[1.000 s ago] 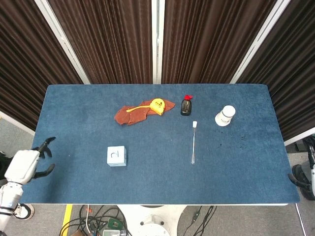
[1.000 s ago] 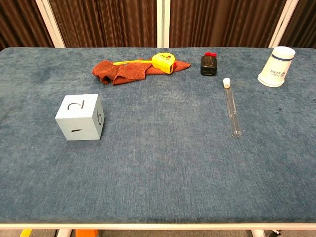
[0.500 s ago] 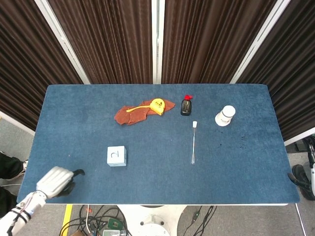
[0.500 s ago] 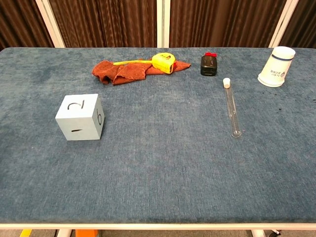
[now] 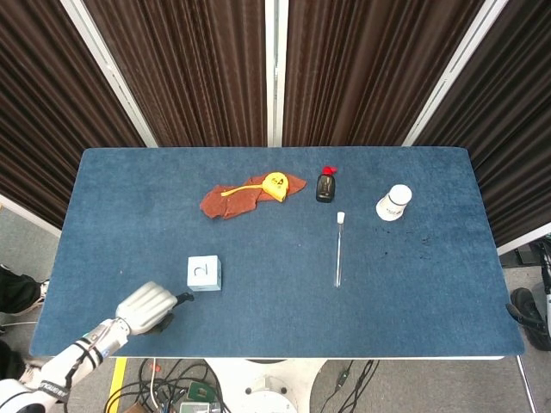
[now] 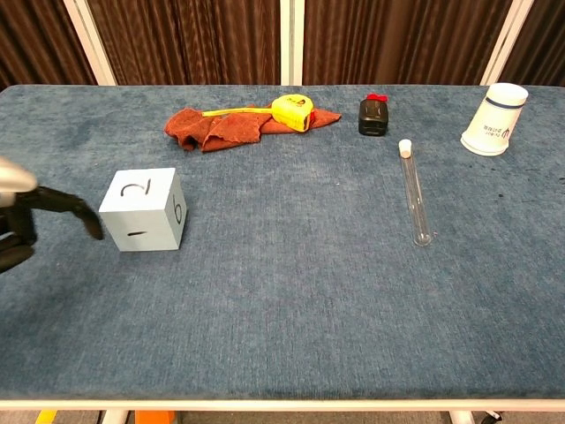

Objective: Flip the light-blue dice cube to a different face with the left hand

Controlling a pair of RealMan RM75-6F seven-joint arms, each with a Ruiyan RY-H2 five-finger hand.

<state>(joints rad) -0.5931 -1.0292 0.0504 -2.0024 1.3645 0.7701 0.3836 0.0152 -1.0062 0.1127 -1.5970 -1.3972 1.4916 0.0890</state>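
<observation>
The light-blue dice cube [image 5: 204,273] [image 6: 143,210] sits on the blue table, left of centre, with a 2 on its top face. My left hand [image 5: 150,306] [image 6: 31,216] hovers just to the near left of the cube. Its dark fingers [image 6: 75,210] stretch toward the cube's left side, apart from it and holding nothing. My right hand is visible only in the head view, just beyond the table's right edge.
A rust-red cloth [image 5: 234,199] with a yellow tape measure [image 5: 275,184] lies behind the cube. A small black bottle [image 5: 325,186], a glass test tube [image 5: 338,251] and a white paper cup [image 5: 394,202] are further right. The table's front edge [image 5: 275,354] is close behind the hand.
My left hand has swung in from beyond the table's left edge and moved right along the front, arriving beside the cube and entering the chest view. The cube has not moved.
</observation>
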